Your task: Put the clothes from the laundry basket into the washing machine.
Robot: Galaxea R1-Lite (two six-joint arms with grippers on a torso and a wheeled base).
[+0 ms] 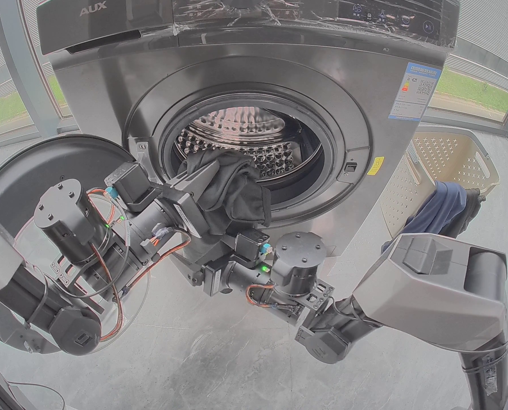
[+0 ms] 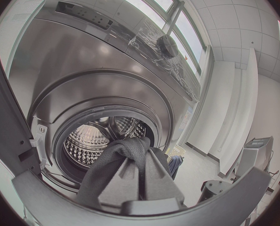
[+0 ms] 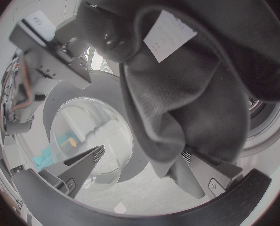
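The grey steel front-loading washing machine fills the upper half of the head view, its top cut off by the frame. Its round door stands open at the left, half hidden behind the left arm. The cream perforated plastic laundry basket sits at the right edge just beside the machine. Its lower part is screened by the right arm, and a dark blue cloth is draped over its near rim.

At frame centre a dark grey knit garment hangs at the lower left of the drum mouth. Whether it rests on the lip is hard to tell. The shiny drum lies open above and to the right of it.

The left gripper is clamped on this garment, fingers pressed together with cloth between them. In the right wrist view the right gripper is spread wide under the garment's hanging end, which covers part of one finger. In the head view those fingers lie behind the left arm. A white label shows on the garment near the top of the right wrist view.
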